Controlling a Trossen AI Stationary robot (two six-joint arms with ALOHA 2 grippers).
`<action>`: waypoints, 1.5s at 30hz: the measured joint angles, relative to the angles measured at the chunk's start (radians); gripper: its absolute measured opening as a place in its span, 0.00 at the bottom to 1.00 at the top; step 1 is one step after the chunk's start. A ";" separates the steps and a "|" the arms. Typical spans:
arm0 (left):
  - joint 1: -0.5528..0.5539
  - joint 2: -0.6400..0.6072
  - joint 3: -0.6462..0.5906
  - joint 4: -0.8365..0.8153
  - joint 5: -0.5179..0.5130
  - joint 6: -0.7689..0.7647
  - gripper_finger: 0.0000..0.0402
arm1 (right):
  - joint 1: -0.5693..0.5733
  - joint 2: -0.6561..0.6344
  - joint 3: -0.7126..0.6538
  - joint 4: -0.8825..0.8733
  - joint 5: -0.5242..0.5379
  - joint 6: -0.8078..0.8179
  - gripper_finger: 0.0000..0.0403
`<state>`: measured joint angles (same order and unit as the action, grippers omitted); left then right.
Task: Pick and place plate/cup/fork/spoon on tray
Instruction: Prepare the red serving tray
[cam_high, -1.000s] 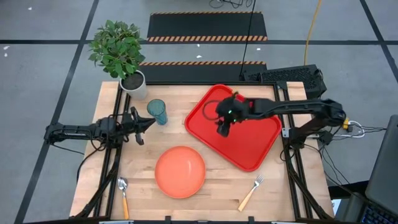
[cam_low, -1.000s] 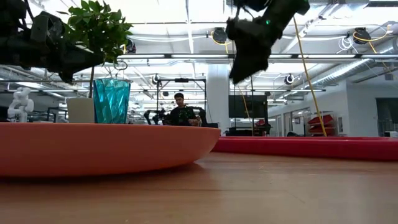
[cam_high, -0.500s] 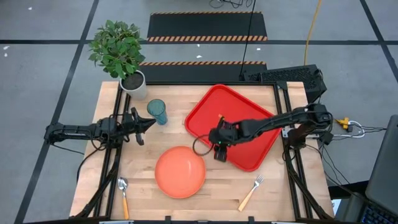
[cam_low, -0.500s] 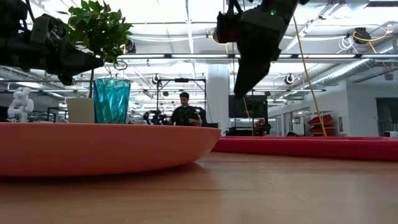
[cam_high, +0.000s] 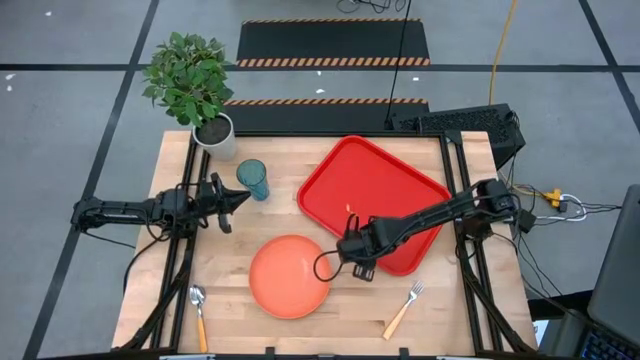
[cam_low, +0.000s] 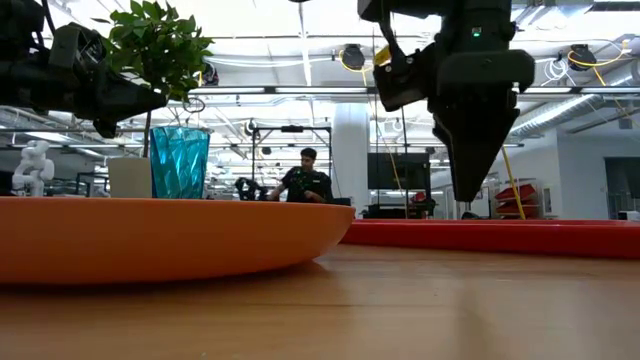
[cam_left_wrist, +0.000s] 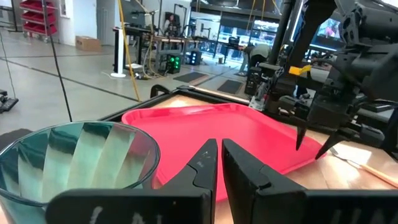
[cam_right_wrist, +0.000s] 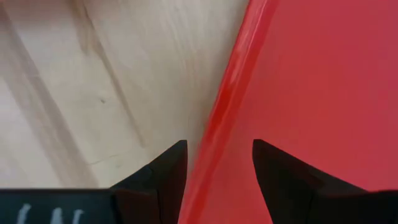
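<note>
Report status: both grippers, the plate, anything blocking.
Right gripper open, empty, straddling the tray rim beside the plate. Left gripper shut, empty, waiting near the cup. Plate on the table, off the tray. Nothing blocking.

right gripper (cam_high: 362, 272) has swung from mid tray (cam_high: 400, 185) toward 7 o'clock, now above the tray's near rim, just beside the plate (cam_high: 289, 276). In the low view it has dropped lower and shifted right, tips pointing down. Background person (cam_low: 305, 178) has drifted slightly right.
</note>
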<state>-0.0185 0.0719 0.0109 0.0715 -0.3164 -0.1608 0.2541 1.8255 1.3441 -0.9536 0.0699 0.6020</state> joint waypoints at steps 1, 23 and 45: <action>0.000 0.000 0.000 0.000 0.000 -0.001 0.06 | 0.002 0.001 0.000 0.004 -0.013 0.026 0.43; -0.005 0.000 0.000 -0.011 0.003 -0.008 0.06 | 0.028 0.001 -0.147 0.196 -0.014 0.217 0.43; -0.005 0.000 0.000 -0.016 0.003 0.000 0.06 | 0.033 -0.001 -0.163 0.210 0.057 -0.050 0.07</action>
<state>-0.0238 0.0719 0.0113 0.0560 -0.3130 -0.1605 0.2867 1.8240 1.1809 -0.7438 0.1272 0.5516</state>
